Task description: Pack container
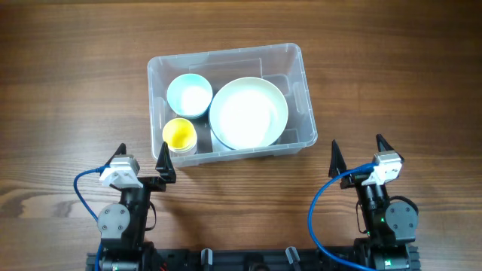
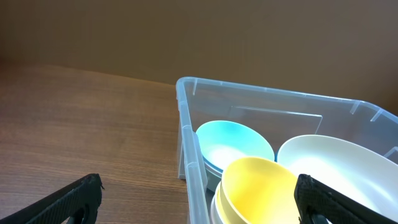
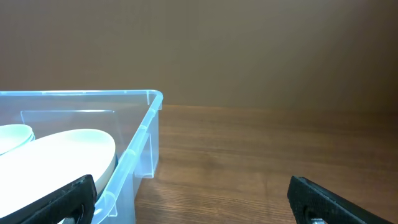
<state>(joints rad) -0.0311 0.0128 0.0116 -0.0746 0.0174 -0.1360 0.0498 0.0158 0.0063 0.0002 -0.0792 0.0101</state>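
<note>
The clear plastic container [image 1: 300, 92] stands on the wooden table, centre back. Inside it are a large white bowl [image 1: 248, 112], a light blue bowl [image 1: 189, 95] and a yellow cup [image 1: 179, 134] nested in a white cup. My left gripper [image 1: 143, 162] is open and empty, just in front of the container's near left corner. Its wrist view shows the container [image 2: 186, 124], yellow cup [image 2: 261, 190], blue bowl [image 2: 233, 143] and white bowl [image 2: 342, 165]. My right gripper [image 1: 357, 154] is open and empty, to the right of the container's near right corner [image 3: 146, 134].
Bare wooden table [image 1: 75, 90] surrounds the container on all sides. Blue cables [image 1: 320, 211] loop beside each arm base at the front edge.
</note>
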